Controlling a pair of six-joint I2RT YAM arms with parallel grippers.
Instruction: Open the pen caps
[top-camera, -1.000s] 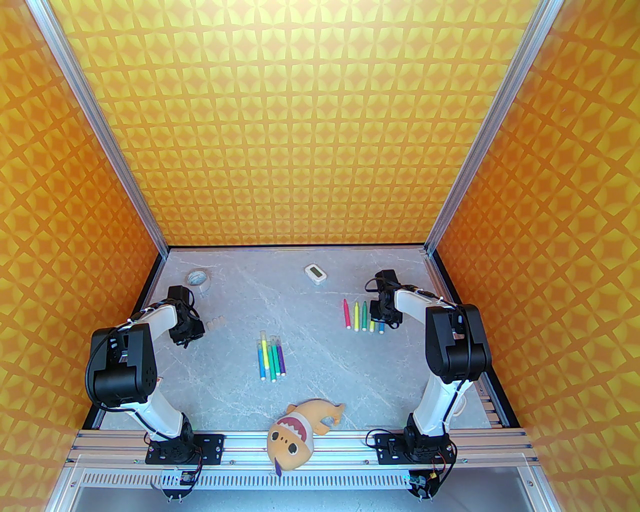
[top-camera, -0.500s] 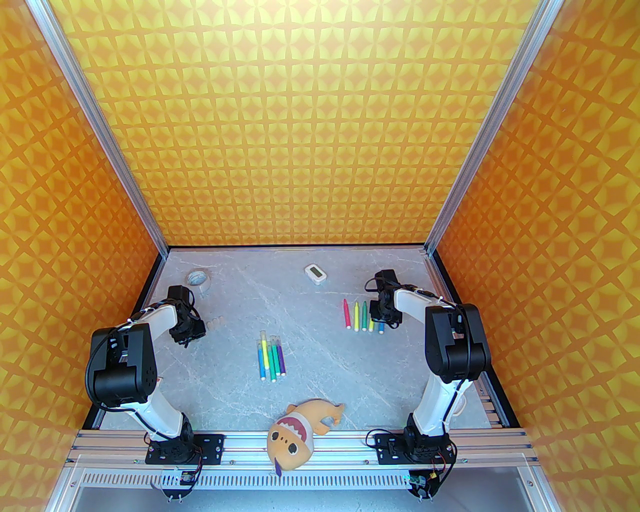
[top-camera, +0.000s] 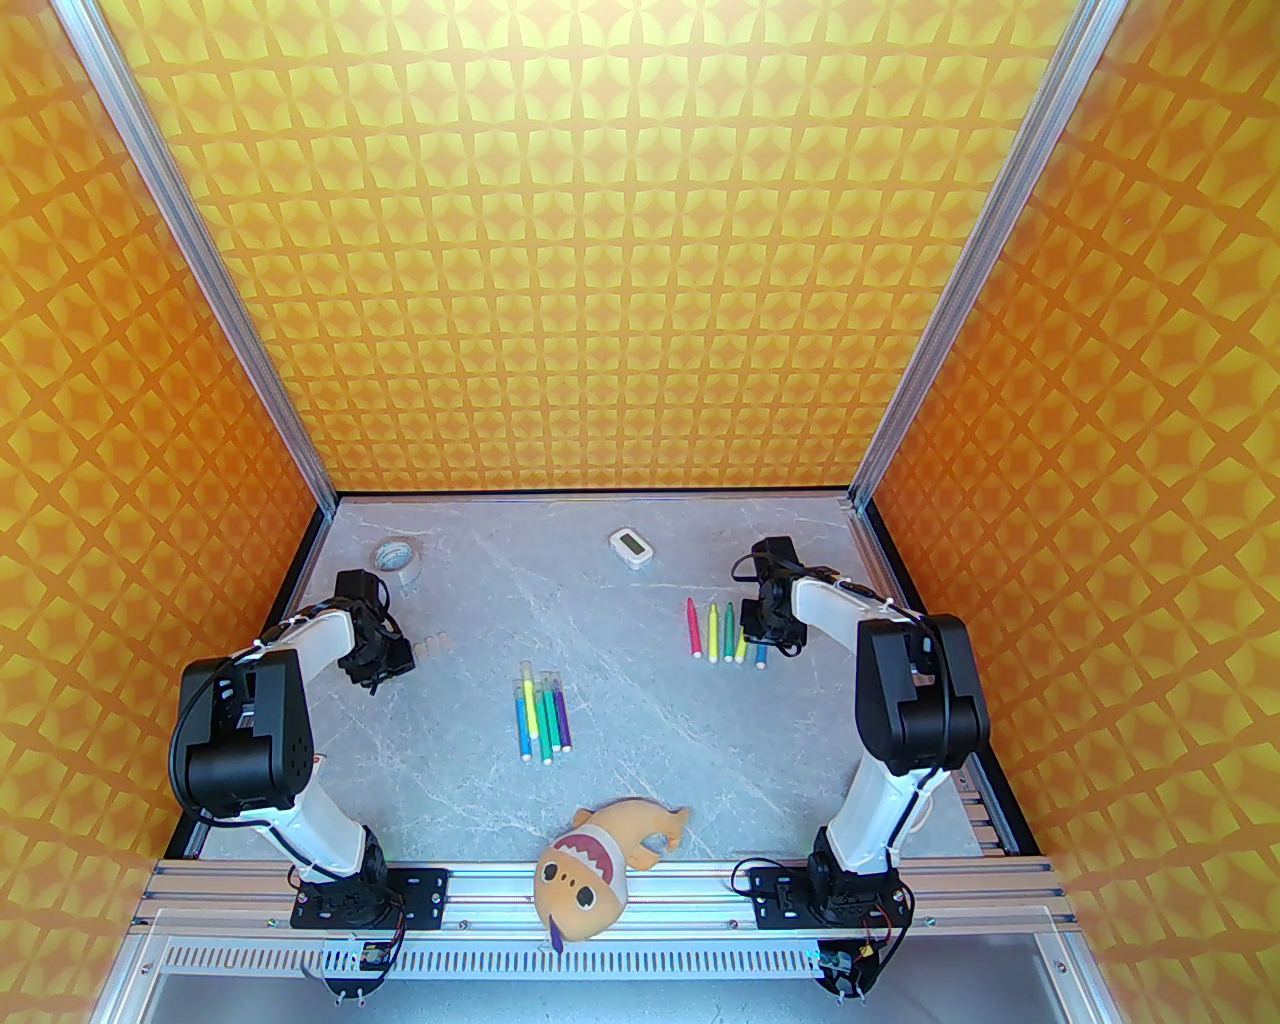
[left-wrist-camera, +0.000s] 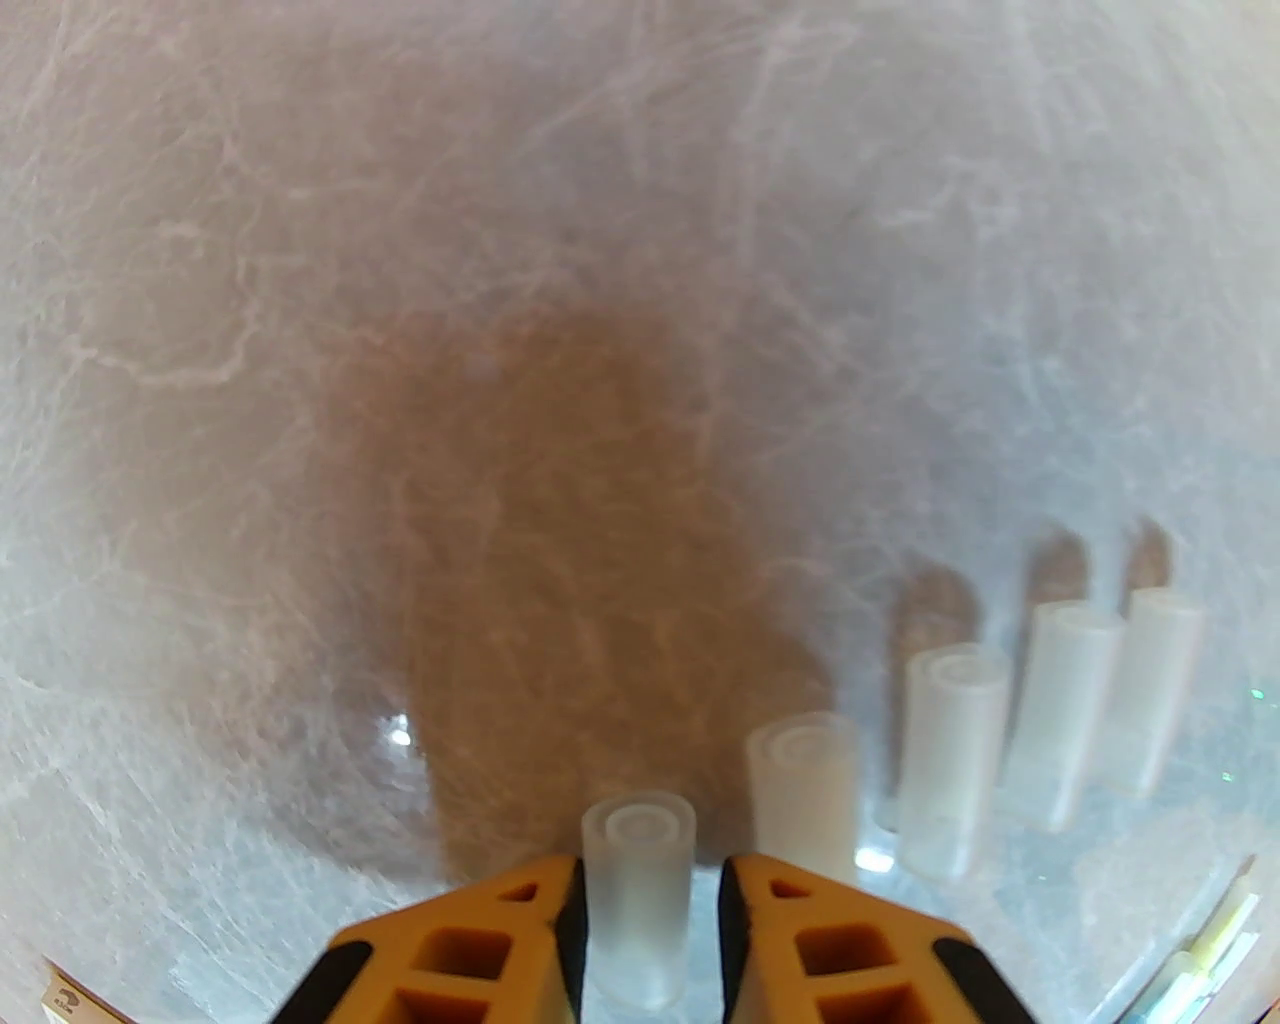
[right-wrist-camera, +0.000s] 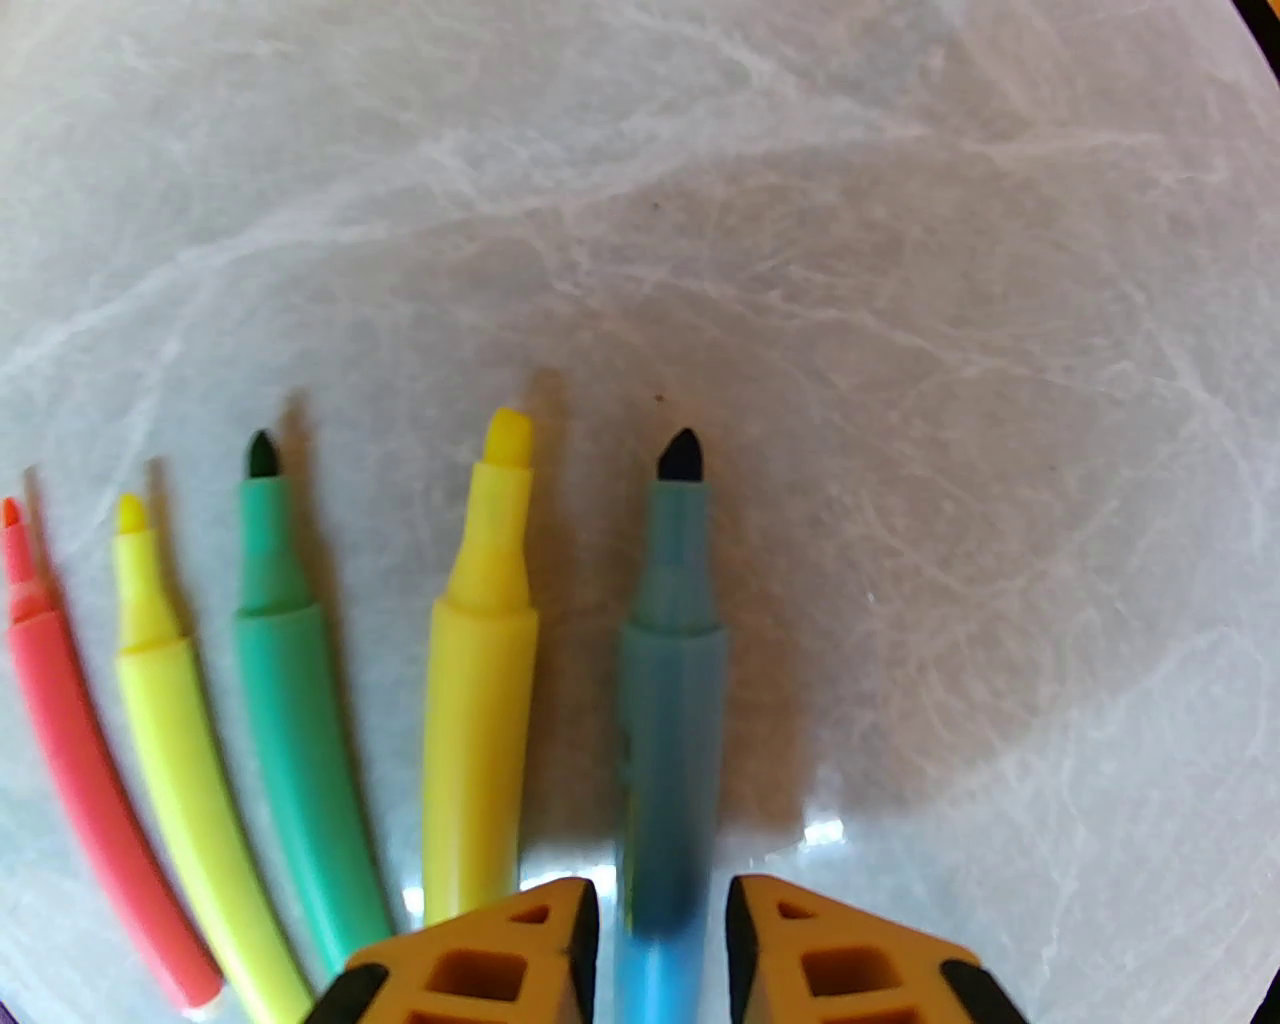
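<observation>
Left wrist view: at six o'clock, left gripper (left-wrist-camera: 650, 878) barely parted, straddling pale translucent cylindrical pen cap (left-wrist-camera: 637, 830); right gripper (right-wrist-camera: 662, 897) likewise around blue plastic marker pen (right-wrist-camera: 668, 680).

Grey marbled desk (top-camera: 640, 760): capped pens (top-camera: 541, 715) side by side at its middle, five uncapped pens (top-camera: 725, 632) in a row far right, pale pen caps (top-camera: 432, 647) left, tape roll (top-camera: 395, 555) and white timer (top-camera: 631, 546) at the back, plush fish (top-camera: 600, 860) on the near edge
</observation>
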